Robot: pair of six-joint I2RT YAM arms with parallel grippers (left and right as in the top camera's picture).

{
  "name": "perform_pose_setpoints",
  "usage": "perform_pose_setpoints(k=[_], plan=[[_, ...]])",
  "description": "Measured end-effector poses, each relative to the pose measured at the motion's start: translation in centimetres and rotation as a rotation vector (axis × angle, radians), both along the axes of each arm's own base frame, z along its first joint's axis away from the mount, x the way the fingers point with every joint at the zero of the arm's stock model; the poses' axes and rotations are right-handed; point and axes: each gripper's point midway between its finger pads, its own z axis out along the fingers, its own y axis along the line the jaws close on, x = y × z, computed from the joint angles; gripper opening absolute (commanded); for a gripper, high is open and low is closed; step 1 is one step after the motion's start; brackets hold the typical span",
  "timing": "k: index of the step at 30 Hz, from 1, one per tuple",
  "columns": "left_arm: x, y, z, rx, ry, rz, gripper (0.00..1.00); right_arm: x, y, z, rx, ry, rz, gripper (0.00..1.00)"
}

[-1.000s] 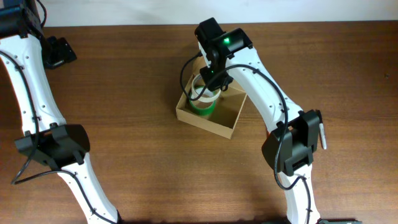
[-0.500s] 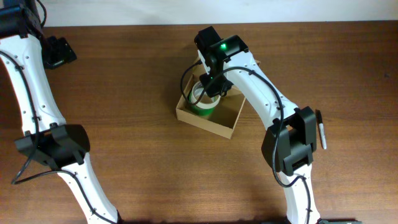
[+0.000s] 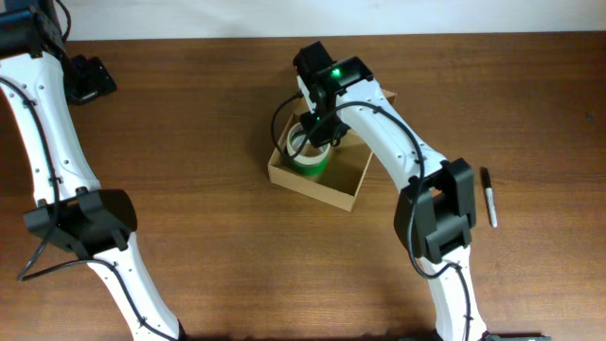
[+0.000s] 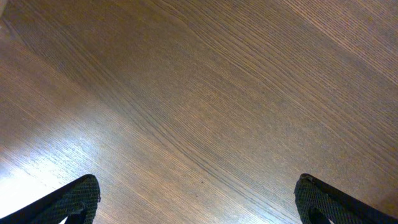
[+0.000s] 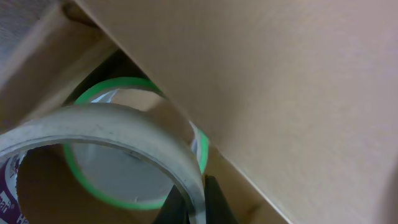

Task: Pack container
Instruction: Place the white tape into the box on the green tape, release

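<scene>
The container (image 3: 312,192) sat open at mid-table with a green tape roll (image 3: 310,164) already lying flat in the end beneath your right arm. Your right gripper (image 5: 196,202) had its fingers pinched across the wall of a translucent tape roll (image 5: 112,127). It held that roll tilted over the green one, probably to stack it inside. Compared with a second earlier, the gripper had edged left and the elbow had moved away from a marker (image 3: 490,197). Your left gripper (image 4: 199,198) hung spread wide and empty, well apart.
</scene>
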Motion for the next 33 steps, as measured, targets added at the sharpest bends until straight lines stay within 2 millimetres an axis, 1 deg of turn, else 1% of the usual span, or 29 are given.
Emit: perform_pose_setpoints(k=[4, 6, 7, 8, 9, 10, 14, 17, 22, 24, 25, 27, 28, 30, 31, 32, 33], plan=[[0.0, 0.0, 0.0, 0.0, 0.0, 0.0, 1.0, 0.3, 0.3, -1.3, 0.002, 0.012, 0.001, 0.04], [0.0, 0.0, 0.0, 0.0, 0.0, 0.0, 1.0, 0.6, 0.5, -1.5, 0.009, 0.002, 0.002, 0.04], [0.0, 0.0, 0.0, 0.0, 0.0, 0.0, 1.0, 0.9, 0.6, -1.6, 0.014, -0.007, 0.002, 0.06], [0.0, 0.0, 0.0, 0.0, 0.0, 0.0, 1.0, 1.0, 0.7, -1.5, 0.019, -0.014, 0.002, 0.12], [0.0, 0.0, 0.0, 0.0, 0.0, 0.0, 1.0, 1.2, 0.8, -1.5, 0.024, -0.021, -0.005, 0.24], [0.0, 0.0, 0.0, 0.0, 0.0, 0.0, 1.0, 1.3, 1.0, -1.5, 0.03, -0.026, -0.007, 0.31], [0.0, 0.0, 0.0, 0.0, 0.0, 0.0, 1.0, 1.4, 1.2, -1.4, 0.036, -0.031, 0.0, 0.31], [0.0, 0.0, 0.0, 0.0, 0.0, 0.0, 1.0, 1.4, 1.1, -1.4, 0.034, -0.027, 0.002, 0.26], [0.0, 0.0, 0.0, 0.0, 0.0, 0.0, 1.0, 0.6, 0.7, -1.5, 0.019, 0.003, -0.002, 0.27], [0.0, 0.0, 0.0, 0.0, 0.001, -0.002, 1.0, 0.7, 0.8, -1.1, 0.02, -0.001, -0.002, 0.3], [0.0, 0.0, 0.0, 0.0, 0.0, -0.002, 1.0, 0.8, 0.9, -0.6, 0.024, -0.011, -0.003, 0.31], [0.0, 0.0, 0.0, 0.0, 0.0, -0.002, 1.0, 1.0, 0.8, 1.1, 0.02, -0.034, -0.002, 0.35], [0.0, 0.0, 0.0, 0.0, 0.001, -0.003, 1.0, 1.1, 0.8, 2.5, 0.018, -0.054, -0.002, 0.38], [0.0, 0.0, 0.0, 0.001, 0.001, -0.003, 1.0, 1.5, 0.9, 6.8, 0.027, -0.135, -0.001, 0.43], [0.0, 0.0, 0.0, 0.0, 0.001, -0.003, 1.0, 1.6, 0.9, 9.9, 0.036, -0.194, 0.001, 0.45], [0.0, 0.0, 0.0, 0.0, 0.001, -0.003, 1.0, 1.6, 0.8, 12.4, 0.049, -0.245, -0.004, 0.48], [0.0, 0.0, 0.0, 0.001, 0.001, -0.003, 1.0, 1.4, 0.4, 16.1, 0.066, -0.322, -0.008, 0.5]])
